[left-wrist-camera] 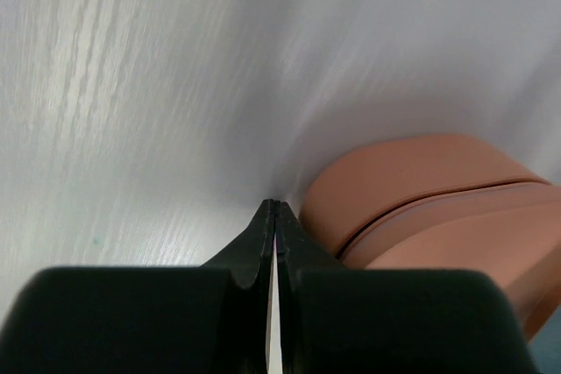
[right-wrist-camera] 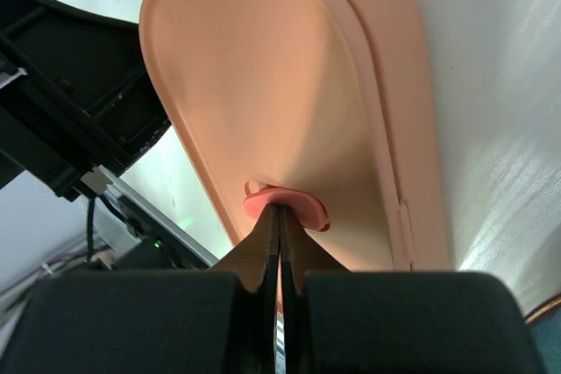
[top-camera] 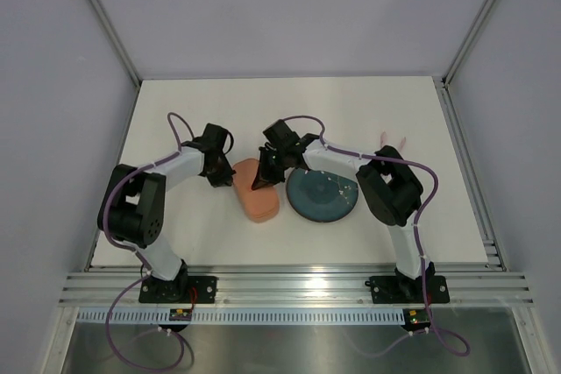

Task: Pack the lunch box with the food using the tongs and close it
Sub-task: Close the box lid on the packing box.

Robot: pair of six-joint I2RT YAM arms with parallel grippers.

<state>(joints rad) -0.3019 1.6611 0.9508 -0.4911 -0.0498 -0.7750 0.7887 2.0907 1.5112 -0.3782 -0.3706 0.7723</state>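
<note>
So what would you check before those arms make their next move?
1. The lid lies on the lunch box: ok.
2. Lid snapped fully shut: cannot tell.
3. The right claw shut, tip at the lid's red tab: ok.
4. The left claw shut, beside the box: ok; whether it touches, cannot tell.
5. The food packed inside: cannot tell, the lid hides it; none shows on the plate.
6. The tongs set aside, away from the box: ok.
</note>
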